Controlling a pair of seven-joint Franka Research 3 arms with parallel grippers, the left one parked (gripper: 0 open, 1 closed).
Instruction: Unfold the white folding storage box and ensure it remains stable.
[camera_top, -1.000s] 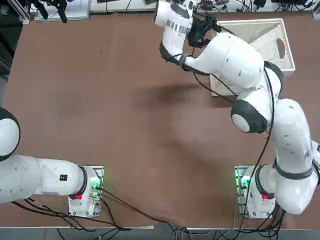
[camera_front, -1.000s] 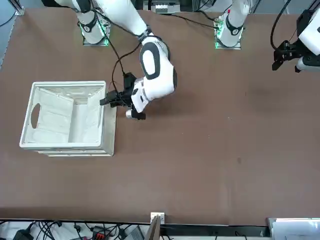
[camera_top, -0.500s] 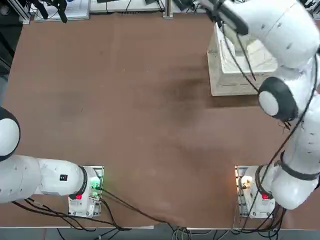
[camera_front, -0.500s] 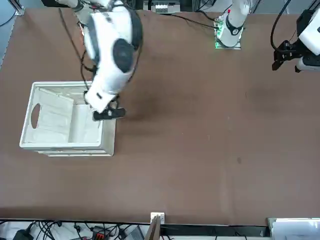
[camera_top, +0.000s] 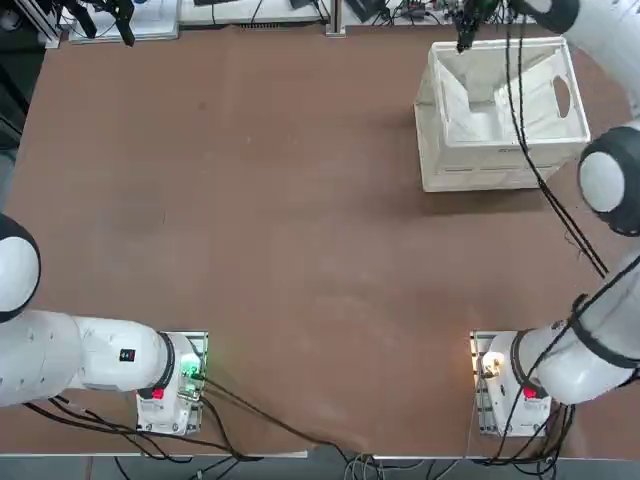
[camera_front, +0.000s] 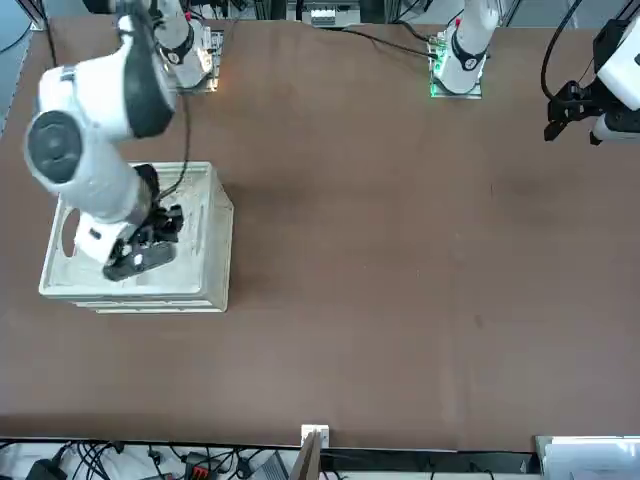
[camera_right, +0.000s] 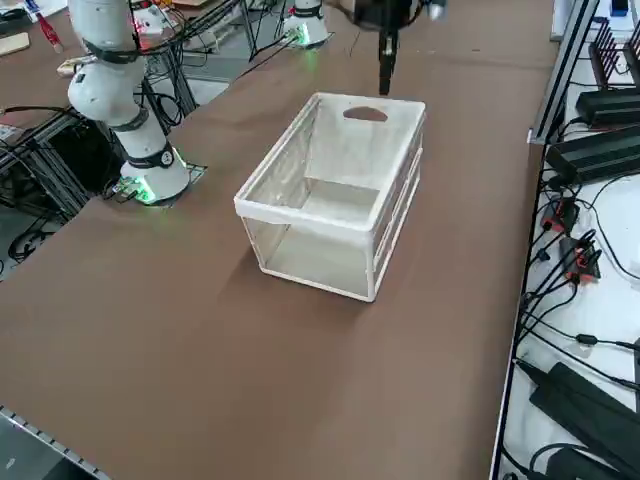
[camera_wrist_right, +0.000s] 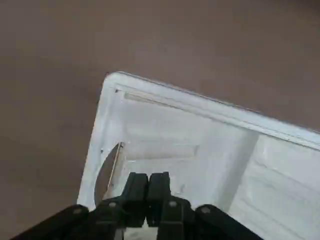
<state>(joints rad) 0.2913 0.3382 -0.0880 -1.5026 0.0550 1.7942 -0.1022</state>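
Note:
The white folding storage box stands at the table's far right, rim up. Its oval handle cutout shows in one short wall. In the top view, the panel at the opposite short end leans inward. My right gripper hangs high above the box, fingers pointing down and shut with nothing in them. From the right side view the gripper sits over the wall with the cutout. In the front view the gripper overlaps the box. The wrist view shows the shut gripper over the box interior.
The brown table spreads to the left of the box. The right arm's base stands at the near edge. Cables and black power units lie beyond the table's right side.
My right arm has swung away from the box's outer short wall and moved over the box. The box has stayed where it was.

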